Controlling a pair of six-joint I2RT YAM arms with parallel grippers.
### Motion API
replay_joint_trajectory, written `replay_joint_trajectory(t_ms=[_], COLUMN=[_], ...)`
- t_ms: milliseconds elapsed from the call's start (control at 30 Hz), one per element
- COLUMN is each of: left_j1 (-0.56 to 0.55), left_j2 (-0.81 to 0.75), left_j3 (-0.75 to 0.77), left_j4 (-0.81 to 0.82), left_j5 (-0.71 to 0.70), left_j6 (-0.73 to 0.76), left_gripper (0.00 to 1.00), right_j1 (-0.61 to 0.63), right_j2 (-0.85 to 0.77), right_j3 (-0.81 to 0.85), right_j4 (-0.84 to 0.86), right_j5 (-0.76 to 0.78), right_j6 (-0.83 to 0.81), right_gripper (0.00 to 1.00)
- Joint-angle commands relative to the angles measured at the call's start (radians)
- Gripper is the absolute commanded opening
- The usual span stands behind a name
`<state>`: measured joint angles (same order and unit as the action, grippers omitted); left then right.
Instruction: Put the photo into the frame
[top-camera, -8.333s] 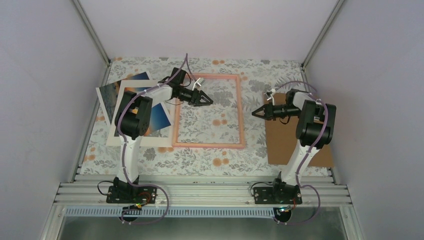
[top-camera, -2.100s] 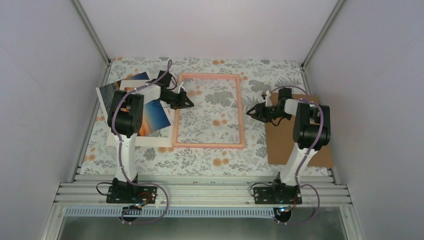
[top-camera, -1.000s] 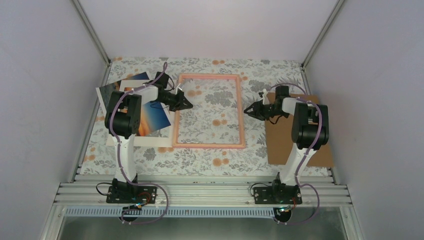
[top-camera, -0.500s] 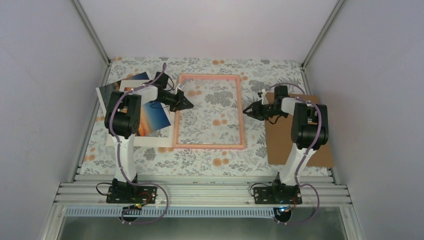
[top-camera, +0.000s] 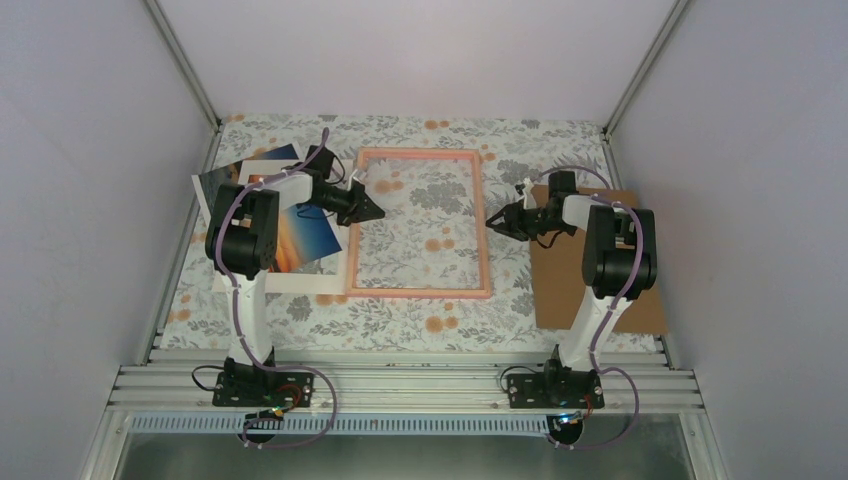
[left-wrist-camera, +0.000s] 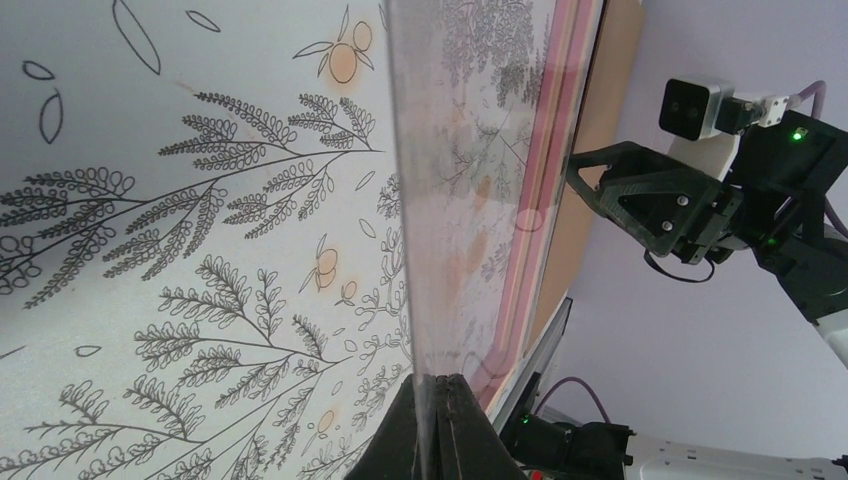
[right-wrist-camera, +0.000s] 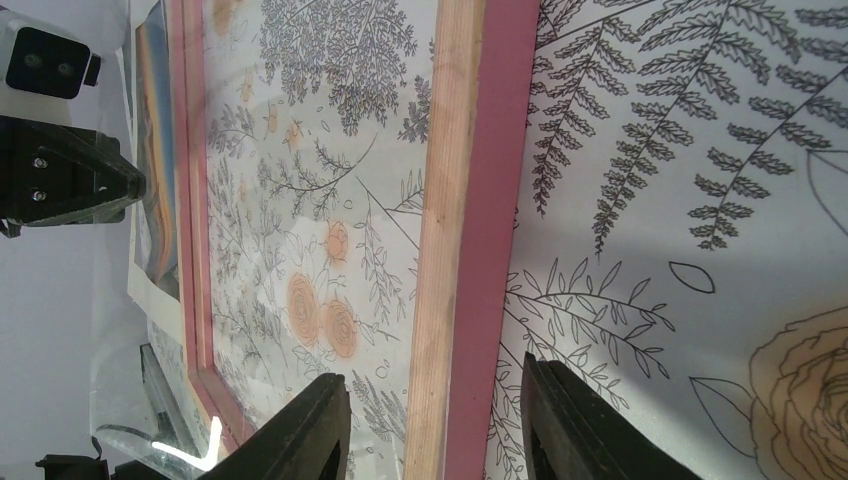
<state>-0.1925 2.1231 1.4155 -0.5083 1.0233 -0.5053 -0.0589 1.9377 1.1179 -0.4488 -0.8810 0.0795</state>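
Left jaws pinch the clear pane (left-wrist-camera: 440, 200) of the pink rectangular frame (top-camera: 418, 292), right jaws spread astride its rail; next, lift pane.

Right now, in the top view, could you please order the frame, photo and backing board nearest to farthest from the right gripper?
1. frame: its right rail, under the right gripper.
2. backing board: just to its right.
3. photo: far left, across the frame.

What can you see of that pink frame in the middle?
The frame is a thin pink rectangle, bare wood on its upward face, lying flat on the floral tablecloth. The left jaws are shut on its clear pane, tipped up at that side. The right jaws stand open astride its right rail.
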Motion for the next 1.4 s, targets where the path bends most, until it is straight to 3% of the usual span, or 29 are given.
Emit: replay_joint_trajectory(t_ms=[0,867,1367], left_j1=[0.003,-0.006,-0.016], left_j2=[-0.026,0.034,-0.019], left_j3=[0.02,0.109,0.066], left_j4=[-0.032,-0.054,0.096], left_j5=[-0.014,-0.161,-0.141], left_j6=[0.027,0.124,0.163], left_gripper=[0.02,0.03,0.02], right_j1=[0.011,0.024,0.036], right_j2=[-0.016,-0.015,-0.026], right_j3=[0.005,0.001,-0.02], right_j4=[0.011,0.023,0.041], right_j5=[-0.03,-0.048,-0.045], right_j6=[0.006,0.003,0.006], right_gripper=[0.43,0.4,0.4])
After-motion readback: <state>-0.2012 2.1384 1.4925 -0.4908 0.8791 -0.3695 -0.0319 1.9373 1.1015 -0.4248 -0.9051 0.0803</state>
